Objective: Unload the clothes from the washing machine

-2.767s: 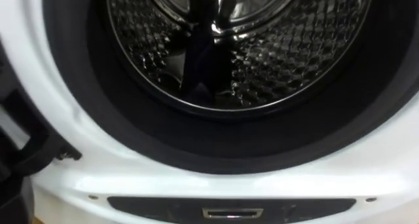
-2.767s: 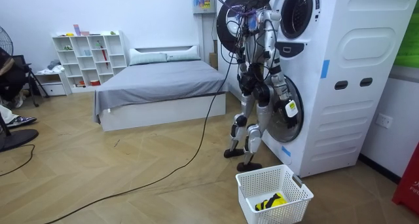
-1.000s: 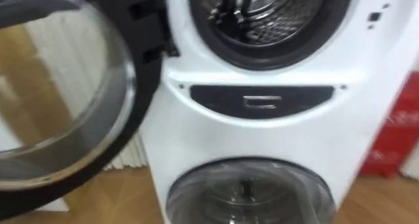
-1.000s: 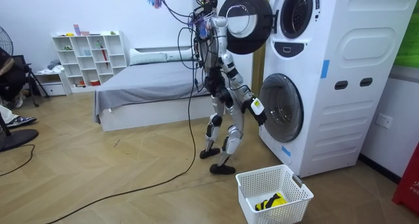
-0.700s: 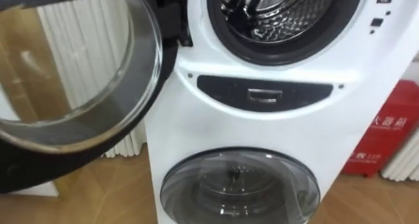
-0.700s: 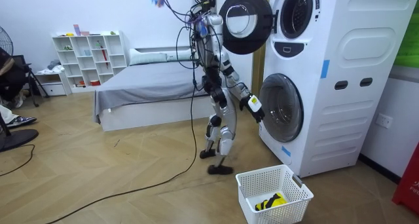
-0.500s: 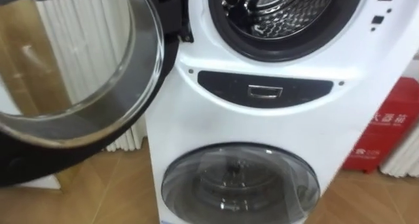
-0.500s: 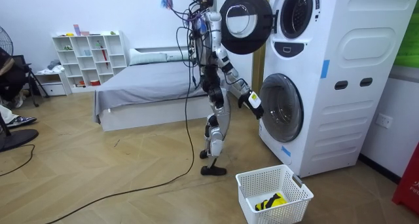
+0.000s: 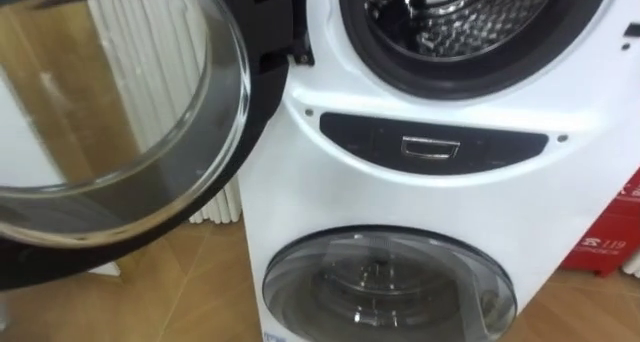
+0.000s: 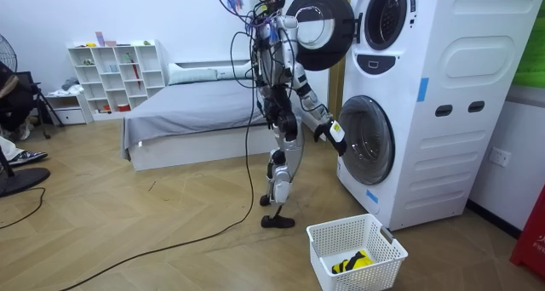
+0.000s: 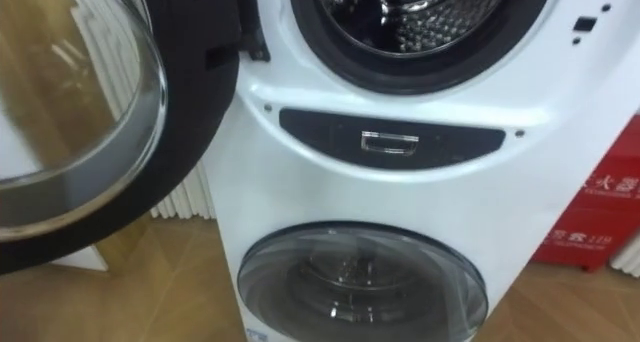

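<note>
- We see a yellow garment (image 10: 352, 261) lying in the white basket (image 10: 375, 237), which sits on the floor in front of the stacked machines (image 10: 451, 112).
- The upper drum (image 9: 470, 22) stands open with its dimpled metal wall showing. Its round door (image 9: 120, 112) is swung out to the left, and the lower door (image 9: 390, 287) is closed.
- The right hand (image 10: 335, 131) hangs near the lower door, and it is open and empty.
- The robot has stepped back from the upper drum since earlier, while the basket and garment lie as before.
</note>
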Available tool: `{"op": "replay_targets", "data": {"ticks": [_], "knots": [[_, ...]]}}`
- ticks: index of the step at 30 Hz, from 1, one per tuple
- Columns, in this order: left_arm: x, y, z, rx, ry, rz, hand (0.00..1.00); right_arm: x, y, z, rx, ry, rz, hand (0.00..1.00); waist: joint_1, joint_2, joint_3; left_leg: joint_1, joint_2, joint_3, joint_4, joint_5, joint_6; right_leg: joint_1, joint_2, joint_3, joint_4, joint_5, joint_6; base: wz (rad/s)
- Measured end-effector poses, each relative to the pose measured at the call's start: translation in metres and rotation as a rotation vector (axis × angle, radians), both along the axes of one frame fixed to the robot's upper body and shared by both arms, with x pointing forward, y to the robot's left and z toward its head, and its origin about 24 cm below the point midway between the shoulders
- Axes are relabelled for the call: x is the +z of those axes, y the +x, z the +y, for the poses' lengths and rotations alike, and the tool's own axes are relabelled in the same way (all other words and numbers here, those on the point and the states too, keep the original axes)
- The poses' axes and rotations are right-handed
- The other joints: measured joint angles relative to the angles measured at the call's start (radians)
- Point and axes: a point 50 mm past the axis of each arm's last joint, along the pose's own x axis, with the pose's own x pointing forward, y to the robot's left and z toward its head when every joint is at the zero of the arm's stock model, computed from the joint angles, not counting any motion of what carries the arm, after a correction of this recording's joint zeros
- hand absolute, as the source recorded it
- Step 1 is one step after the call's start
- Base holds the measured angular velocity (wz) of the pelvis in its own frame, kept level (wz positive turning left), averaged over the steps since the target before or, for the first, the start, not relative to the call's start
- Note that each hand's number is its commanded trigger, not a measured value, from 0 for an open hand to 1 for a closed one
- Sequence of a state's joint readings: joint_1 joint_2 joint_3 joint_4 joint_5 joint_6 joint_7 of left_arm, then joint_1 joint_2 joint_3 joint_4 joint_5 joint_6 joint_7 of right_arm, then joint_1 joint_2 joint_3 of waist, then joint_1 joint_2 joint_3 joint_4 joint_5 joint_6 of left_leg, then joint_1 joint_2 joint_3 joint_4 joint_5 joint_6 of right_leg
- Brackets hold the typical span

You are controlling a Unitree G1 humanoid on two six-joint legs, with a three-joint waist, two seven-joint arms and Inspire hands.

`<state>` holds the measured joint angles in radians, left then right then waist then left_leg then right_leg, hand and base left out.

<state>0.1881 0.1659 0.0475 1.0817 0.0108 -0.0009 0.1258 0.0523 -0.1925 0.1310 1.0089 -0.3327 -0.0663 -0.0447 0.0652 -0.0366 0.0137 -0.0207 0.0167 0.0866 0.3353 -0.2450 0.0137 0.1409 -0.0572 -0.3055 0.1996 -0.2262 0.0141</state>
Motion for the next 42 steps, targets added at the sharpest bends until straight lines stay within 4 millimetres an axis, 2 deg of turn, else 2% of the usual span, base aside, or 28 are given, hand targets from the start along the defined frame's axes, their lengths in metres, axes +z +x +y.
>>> {"op": "replay_targets", "data": {"ticks": [3,7,8,10,11,15,17,21,23,26,30,31,35,39,41,42], "knots": [[0.000,-0.001,0.002,0.127,-0.031,-0.037,0.00,-0.001,-0.005,0.000,-0.003,-0.001,0.010,0.00,0.000,0.010,0.0012,0.018,-0.004,-0.009,-0.011,0.000,0.000,0.018,-0.001,-0.003,-0.005,0.000,0.000,0.10],[0.002,-0.004,0.010,0.399,-0.065,-0.109,0.00,0.002,-0.005,-0.004,-0.014,-0.014,-0.018,0.00,0.005,0.030,-0.0070,0.042,-0.013,-0.010,-0.026,0.000,0.001,0.036,-0.006,-0.001,-0.016,-0.002,0.004,-0.03],[0.003,-0.005,0.014,0.477,-0.059,-0.134,0.00,0.003,-0.007,-0.007,-0.011,-0.029,-0.017,0.00,0.016,0.028,-0.0097,0.053,-0.015,-0.007,-0.034,0.001,0.002,0.043,-0.009,0.003,-0.016,-0.003,0.006,-0.04],[0.005,-0.006,0.020,0.565,-0.043,-0.169,0.00,0.002,-0.010,-0.008,-0.010,-0.038,-0.011,0.00,0.020,0.030,-0.0101,0.067,-0.019,-0.007,-0.041,0.002,0.003,0.055,-0.011,0.003,-0.019,-0.005,0.009,-0.03],[0.007,-0.004,0.023,0.597,-0.034,-0.189,0.00,0.003,-0.011,-0.009,-0.002,-0.046,-0.016,0.00,0.020,0.037,-0.0151,0.070,-0.022,-0.009,-0.045,0.003,0.004,0.057,-0.013,0.002,-0.019,-0.006,0.011,0.00],[0.019,0.018,0.034,0.634,-0.021,-0.314,0.00,0.009,-0.007,-0.008,0.012,-0.046,-0.067,0.00,0.017,0.042,-0.0144,0.067,-0.029,-0.022,-0.044,0.005,0.008,0.058,-0.018,-0.007,-0.015,-0.008,0.013,0.11],[0.031,0.041,0.042,0.627,0.012,-0.426,0.00,0.012,-0.006,-0.012,0.003,-0.059,-0.093,0.00,0.011,0.045,-0.0091,0.067,-0.034,-0.034,-0.043,0.006,0.009,0.067,-0.020,-0.007,-0.016,-0.008,0.014,0.18],[0.054,0.076,0.056,0.620,0.054,-0.588,0.00,0.015,-0.009,-0.017,-0.006,-0.077,-0.112,0.00,0.017,0.054,-0.0065,0.067,-0.033,-0.035,-0.035,0.006,0.009,0.072,-0.018,-0.006,-0.015,-0.007,0.015,0.02],[0.069,0.094,0.063,0.623,0.066,-0.684,0.00,0.018,-0.010,-0.020,0.025,-0.103,-0.126,0.00,0.012,0.069,-0.0054,0.067,-0.031,-0.033,-0.036,0.005,0.009,0.067,-0.018,-0.003,-0.015,-0.007,0.015,-0.04],[0.090,0.110,0.071,0.580,0.079,-0.787,0.00,0.023,-0.010,-0.021,0.074,-0.135,-0.139,0.00,0.006,0.090,-0.0094,0.070,-0.032,-0.032,-0.047,0.006,0.009,0.069,-0.018,0.001,-0.014,-0.007,0.015,-0.04],[0.105,0.120,0.076,0.542,0.099,-0.865,0.00,0.022,-0.015,-0.021,0.087,-0.141,-0.129,0.00,-0.006,0.109,-0.0163,0.093,-0.034,-0.032,-0.065,0.008,0.009,0.074,-0.019,0.004,-0.014,-0.007,0.015,-0.03],[0.111,0.125,0.076,0.530,0.098,-0.894,0.00,0.022,-0.018,-0.022,0.084,-0.141,-0.122,0.00,-0.005,0.114,-0.0159,0.102,-0.034,-0.032,-0.067,0.008,0.009,0.080,-0.019,0.004,-0.015,-0.007,0.015,0.00],[0.137,0.142,0.075,0.474,0.087,-1.022,0.00,0.021,-0.023,-0.023,0.086,-0.140,-0.107,0.00,-0.010,0.113,-0.0142,0.101,-0.034,-0.029,-0.065,0.009,0.009,0.084,-0.019,0.002,-0.020,-0.008,0.016,0.00],[0.147,0.148,0.072,0.393,0.121,-1.048,0.00,0.024,-0.026,-0.023,0.107,-0.149,-0.114,0.00,-0.012,0.114,-0.0153,0.095,-0.038,-0.035,-0.061,0.009,0.009,0.085,-0.020,0.001,-0.029,-0.009,0.017,0.01],[0.157,0.153,0.069,0.326,0.157,-1.075,0.00,0.023,-0.028,-0.022,0.117,-0.136,-0.095,0.00,-0.007,0.097,-0.0059,0.094,-0.038,-0.037,-0.059,0.009,0.009,0.083,-0.020,0.001,-0.029,-0.009,0.018,0.04],[0.158,0.154,0.069,0.308,0.170,-1.077,0.00,0.023,-0.029,-0.022,0.118,-0.135,-0.093,0.00,-0.006,0.096,-0.0063,0.091,-0.038,-0.037,-0.057,0.009,0.009,0.082,-0.020,0.000,-0.029,-0.009,0.018,0.08]]}}
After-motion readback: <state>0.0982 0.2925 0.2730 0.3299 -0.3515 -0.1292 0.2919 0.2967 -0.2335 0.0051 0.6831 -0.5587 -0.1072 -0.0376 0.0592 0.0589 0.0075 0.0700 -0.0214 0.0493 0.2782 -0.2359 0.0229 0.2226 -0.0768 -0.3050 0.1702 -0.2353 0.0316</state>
